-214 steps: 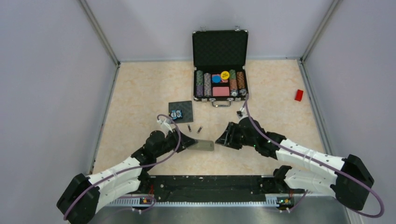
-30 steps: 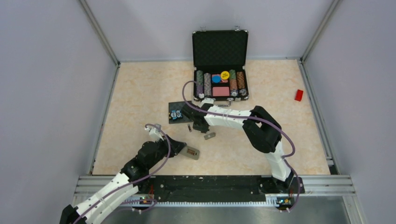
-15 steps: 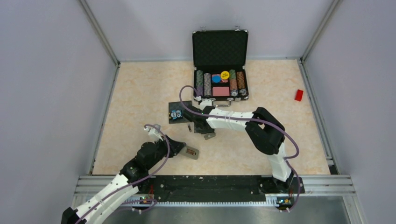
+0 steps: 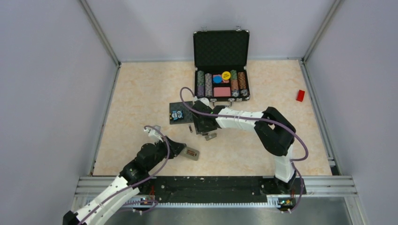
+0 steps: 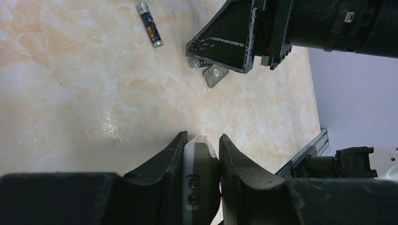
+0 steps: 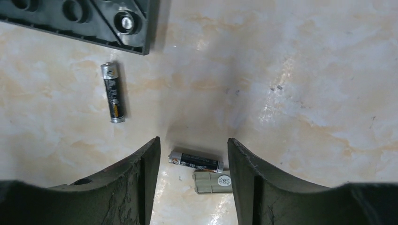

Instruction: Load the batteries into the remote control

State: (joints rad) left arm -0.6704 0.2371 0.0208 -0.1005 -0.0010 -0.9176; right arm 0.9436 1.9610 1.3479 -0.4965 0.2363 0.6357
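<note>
1. The left gripper (image 5: 202,140) is clamped on the front and back faces of the remote control (image 5: 201,171), one finger on each. This hold probably steadies the body so that a cell can be pressed in.
2. The remote rests low over the table (image 4: 141,93), just in front of the batteries.
3. The right gripper (image 6: 192,143) hangs with fingers apart, straddling one battery (image 6: 195,161) that lies flat on the table. Neither finger touches it.
4. This cell lies lengthwise across the gap, so closing now would likely bear on its ends.
5. The grey cover (image 6: 213,183) lies just beside this battery, off the remote, leaving the compartment accessible.
6. The second battery (image 6: 113,99) lies to the left, near the black pad (image 6: 84,18).
7. Change: seven seconds ago both grippers met at the remote. Since then the left arm has drawn it nearer, and the right gripper has reached far. Over the last second the right gripper has kept moving over the battery.
</note>
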